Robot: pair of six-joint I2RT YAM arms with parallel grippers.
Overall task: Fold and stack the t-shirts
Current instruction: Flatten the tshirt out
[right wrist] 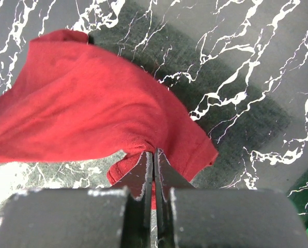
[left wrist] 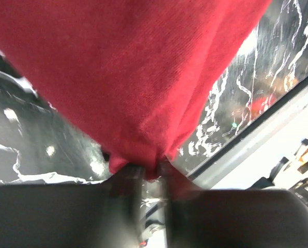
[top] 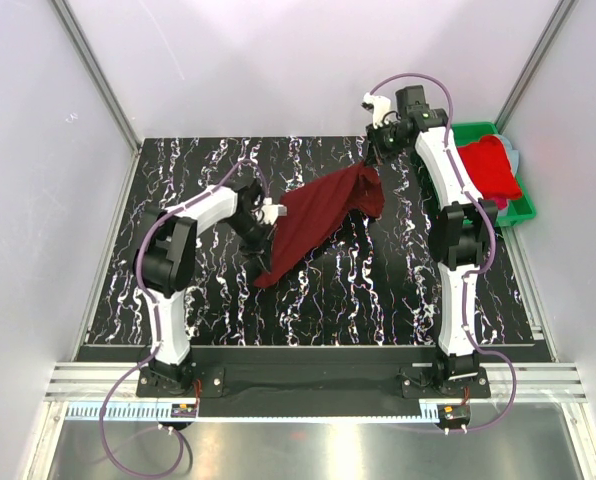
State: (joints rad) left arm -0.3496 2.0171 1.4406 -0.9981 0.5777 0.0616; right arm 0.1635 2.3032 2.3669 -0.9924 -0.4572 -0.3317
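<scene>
A: Two arms, one shirt. Where is it?
B: Over the table [top: 378, 300]. The maroon shirt [top: 318, 215] hangs stretched between both grippers, its lowest corner at the tabletop. A red shirt [top: 490, 165] lies in the green bin [top: 523, 212].
A: Fingers?
B: Left gripper [top: 270, 212] and right gripper [top: 373, 160] are each clamped on a cloth edge.
A: Step?
B: Spreading, I judge. Next: lower it flat and unwrinkled before folding.
</scene>
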